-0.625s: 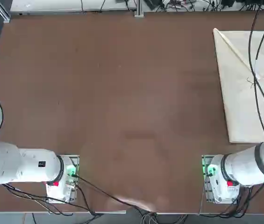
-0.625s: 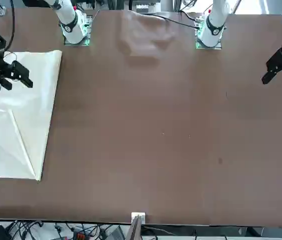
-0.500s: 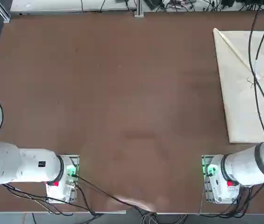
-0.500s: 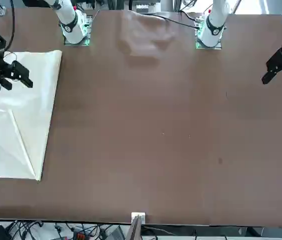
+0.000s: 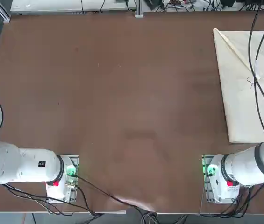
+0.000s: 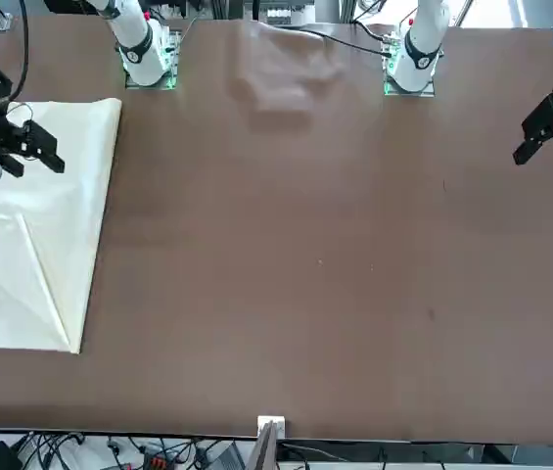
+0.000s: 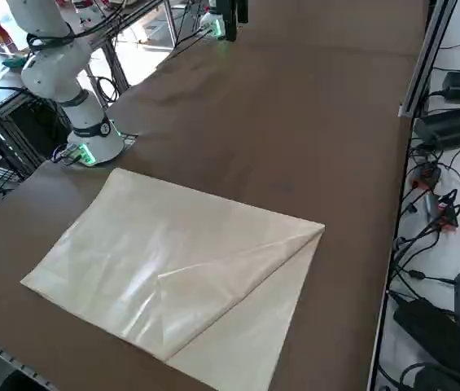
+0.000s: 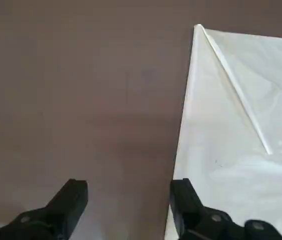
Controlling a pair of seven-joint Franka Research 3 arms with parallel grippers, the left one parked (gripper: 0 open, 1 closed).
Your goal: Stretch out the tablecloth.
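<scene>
Nothing moves since earlier; right gripper (image 8: pixel 129 197) hangs empty, fingers spread, over the folded cloth (image 8: pixel 230 135)'s near edge, likely positioned for a grab.

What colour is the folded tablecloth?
Plain cream fabric tablecloth, no pattern; clearest in the right side view.

Your count: one tablecloth (image 7: pixel 132 261), showing one turned-over flap (image 7: pixel 221 285) and lying on one brown tabletop (image 7: pixel 295 106), plus one right gripper (image 8: pixel 129 184), above the table by the cloth's edge, with two black fingers (image 8: pixel 68 202) spread apart.
</scene>
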